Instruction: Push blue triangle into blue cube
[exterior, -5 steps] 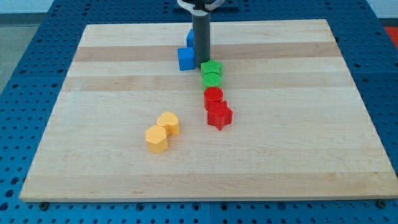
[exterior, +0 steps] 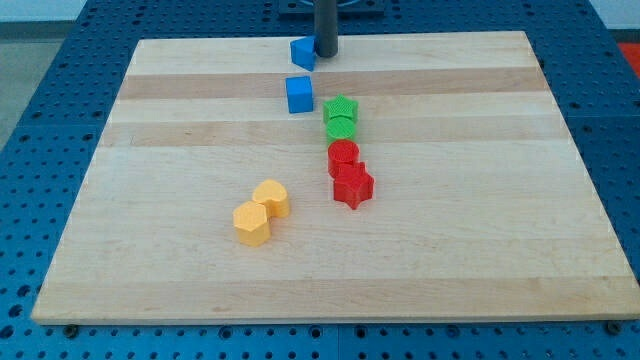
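Note:
The blue triangle (exterior: pixel 303 53) lies near the view's top edge of the wooden board (exterior: pixel 150 150). The blue cube (exterior: pixel 299 94) sits a short way below it, with a gap between them. My tip (exterior: pixel 326 54) stands just to the right of the blue triangle, touching or almost touching it, and above the blue cube.
Two green blocks (exterior: pixel 340 117) sit just right of and below the blue cube. A red cylinder (exterior: pixel 343 155) and a red star-like block (exterior: pixel 352 185) lie below those. Two yellow blocks (exterior: pixel 260 212) lie at lower centre-left.
My tip has moved toward the view's top, from beside the blue cube to beside the blue triangle. The triangle, then partly hidden behind the rod, now shows fully.

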Controlling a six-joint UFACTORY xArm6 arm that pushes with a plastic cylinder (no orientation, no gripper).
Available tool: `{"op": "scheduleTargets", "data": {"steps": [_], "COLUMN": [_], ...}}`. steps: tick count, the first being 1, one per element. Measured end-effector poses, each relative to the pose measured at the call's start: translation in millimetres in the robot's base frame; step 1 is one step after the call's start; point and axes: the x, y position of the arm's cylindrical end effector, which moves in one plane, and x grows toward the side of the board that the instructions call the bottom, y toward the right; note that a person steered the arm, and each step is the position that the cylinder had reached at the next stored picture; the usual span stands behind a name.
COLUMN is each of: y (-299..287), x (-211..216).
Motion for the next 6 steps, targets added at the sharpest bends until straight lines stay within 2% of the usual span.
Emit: {"op": "scheduleTargets", "data": {"steps": [2, 6], "y": [-4.7, -27.9], "x": [-15.1, 49.5]}}
